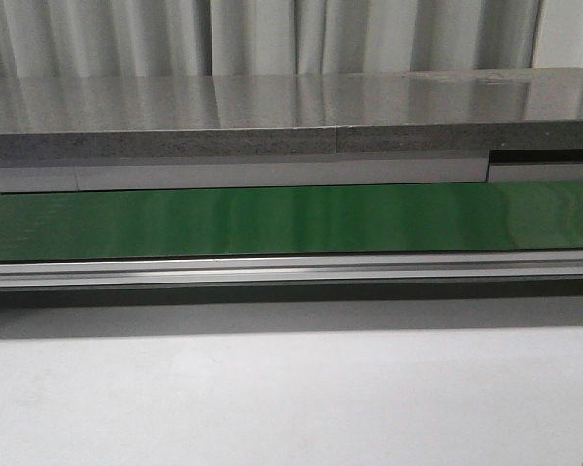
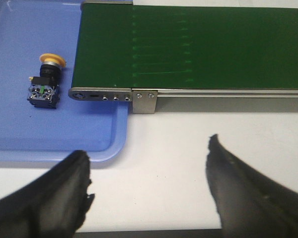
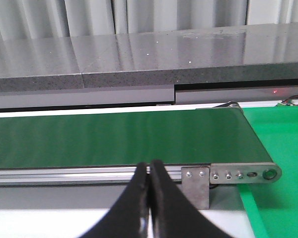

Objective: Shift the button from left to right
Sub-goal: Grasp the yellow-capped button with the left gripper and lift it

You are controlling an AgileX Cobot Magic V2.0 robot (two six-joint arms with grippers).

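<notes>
The button (image 2: 45,81), with a yellow mushroom cap, a black body and a tiny green mark, lies on its side in a blue tray (image 2: 20,134) at the belt's left end, seen only in the left wrist view. My left gripper (image 2: 149,171) is open and empty over the white table, apart from the tray and nearer the table's front than the button. My right gripper (image 3: 149,173) is shut with nothing between the fingers, in front of the belt's right end. Neither gripper shows in the front view.
A green conveyor belt (image 1: 291,219) with an aluminium rail (image 1: 291,269) runs across the table. Its left end roller bracket (image 2: 114,95) overhangs the blue tray. A green surface (image 3: 283,148) lies by the belt's right end. A grey counter (image 1: 291,116) stands behind.
</notes>
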